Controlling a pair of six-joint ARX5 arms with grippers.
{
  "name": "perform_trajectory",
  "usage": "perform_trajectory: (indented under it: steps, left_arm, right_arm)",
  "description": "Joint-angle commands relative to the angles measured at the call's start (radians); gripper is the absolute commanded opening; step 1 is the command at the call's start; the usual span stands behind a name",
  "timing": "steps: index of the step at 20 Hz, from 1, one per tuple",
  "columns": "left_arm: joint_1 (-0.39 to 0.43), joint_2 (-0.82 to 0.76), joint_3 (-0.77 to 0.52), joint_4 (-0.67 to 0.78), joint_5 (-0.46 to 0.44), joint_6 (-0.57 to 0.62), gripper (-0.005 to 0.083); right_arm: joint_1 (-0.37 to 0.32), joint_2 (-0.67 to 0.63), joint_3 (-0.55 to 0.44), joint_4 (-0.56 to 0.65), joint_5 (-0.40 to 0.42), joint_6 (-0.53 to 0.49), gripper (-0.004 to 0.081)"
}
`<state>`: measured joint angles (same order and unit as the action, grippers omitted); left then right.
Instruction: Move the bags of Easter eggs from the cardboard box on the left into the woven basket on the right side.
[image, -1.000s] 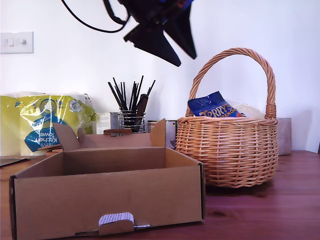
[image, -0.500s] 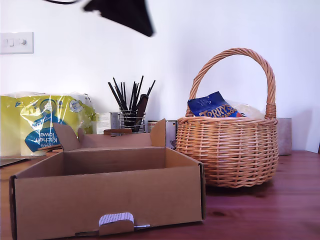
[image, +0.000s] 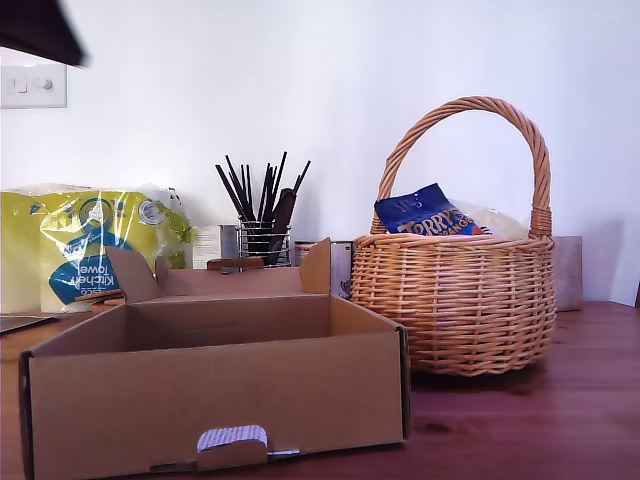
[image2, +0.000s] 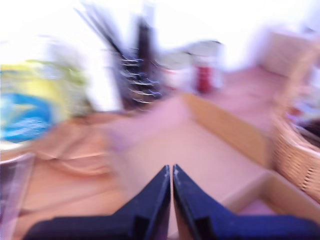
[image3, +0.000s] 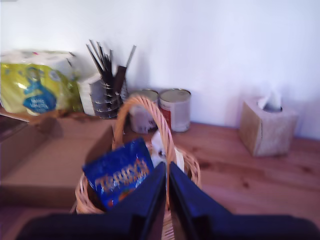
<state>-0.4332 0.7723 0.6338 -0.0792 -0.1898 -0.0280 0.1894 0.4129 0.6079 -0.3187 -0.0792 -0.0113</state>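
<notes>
The woven basket (image: 455, 300) stands at the exterior view's right on the wooden table. A blue Terry's bag (image: 425, 215) leans inside it, with a pale crinkly pouch (image: 500, 220) behind. My second gripper (image3: 166, 167) hovers over the basket (image3: 85, 192) and the blue bag (image3: 120, 177), shut with nothing between its fingers. The cardboard box (image: 215, 390) sits open at the exterior view's front left. My first gripper (image2: 172, 170) is shut and bare over the blurred box (image2: 225, 130); no bag shows in the part of its floor I see. A dark arm part (image: 40, 30) fills the exterior view's top left corner.
A yellow-and-blue kitchen towel pack (image: 90, 245) and a wire holder of dark utensils (image: 262, 235) stand behind the box. Two tins (image3: 175, 109) and a tissue box (image3: 266, 127) sit by the wall beyond the basket. A light switch (image: 33, 85) is on the wall.
The dark arm part swept from the exterior view's top centre to its top left corner. Basket, bags and box stay where they were.
</notes>
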Motion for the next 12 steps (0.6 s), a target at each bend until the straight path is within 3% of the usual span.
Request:
perform_trajectory:
  steps: [1, 5, 12]
  left_arm:
    - [0.018, -0.076, -0.087, 0.034, -0.025, -0.01, -0.0024]
    - [0.019, -0.269, -0.22, 0.031, -0.029, -0.017, -0.0023]
    - [0.018, -0.386, -0.228, -0.112, -0.029, -0.024, -0.0023]
  right_arm:
    - [-0.006, -0.069, -0.062, 0.047, 0.018, 0.023, -0.0012]
    - [-0.006, -0.211, -0.179, 0.059, 0.031, 0.053, -0.0012]
    - [-0.006, -0.259, -0.18, 0.019, 0.03, 0.057, -0.0012]
